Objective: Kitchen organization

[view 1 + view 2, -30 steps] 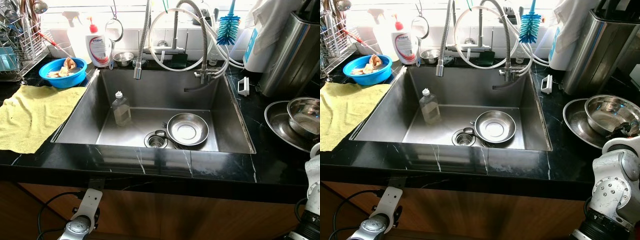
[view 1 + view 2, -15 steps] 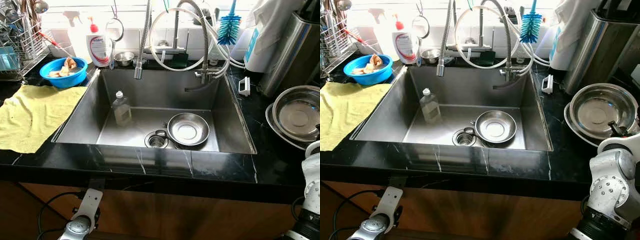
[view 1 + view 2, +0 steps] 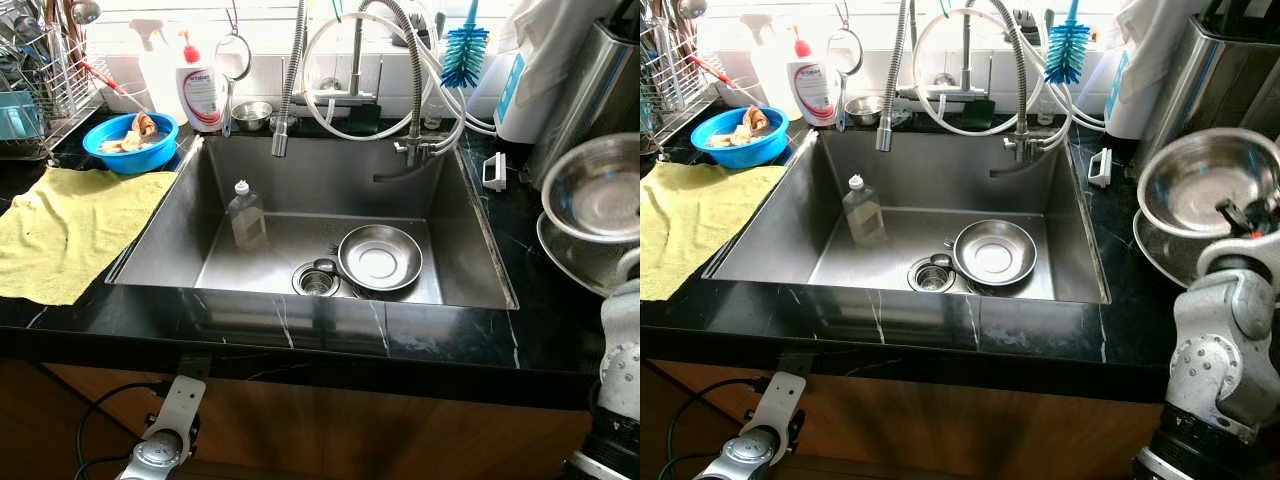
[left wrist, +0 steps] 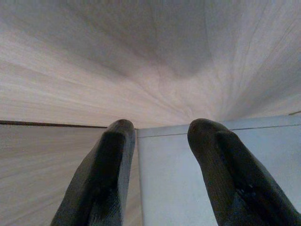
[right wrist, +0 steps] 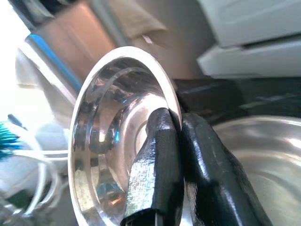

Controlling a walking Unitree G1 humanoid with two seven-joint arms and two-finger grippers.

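Note:
My right gripper (image 3: 1243,214) is shut on the rim of a steel bowl (image 3: 1196,182), holding it tilted above a wider steel basin (image 3: 1160,252) on the black counter right of the sink. In the right wrist view the black fingers (image 5: 162,155) pinch the bowl's rim (image 5: 117,136) from both sides. Another steel bowl (image 3: 379,257) lies in the sink (image 3: 170,240) beside the drain strainer (image 3: 314,279). A clear soap bottle (image 3: 245,215) stands in the sink at the left. My left gripper (image 4: 160,141) hangs open below the counter, facing a wooden cabinet front.
A yellow cloth (image 3: 60,230) covers the counter left of the sink. Behind it sit a blue bowl (image 3: 130,142), a dish rack (image 3: 30,90) and a detergent bottle (image 3: 200,92). Faucet hoses (image 3: 385,70) and a blue bottle brush (image 3: 465,50) hang over the sink's back edge. A steel canister (image 3: 1205,80) stands at far right.
My right gripper has lifted the steel bowl off the basin and tipped it toward me. The camera has shifted slightly. The left arm is still.

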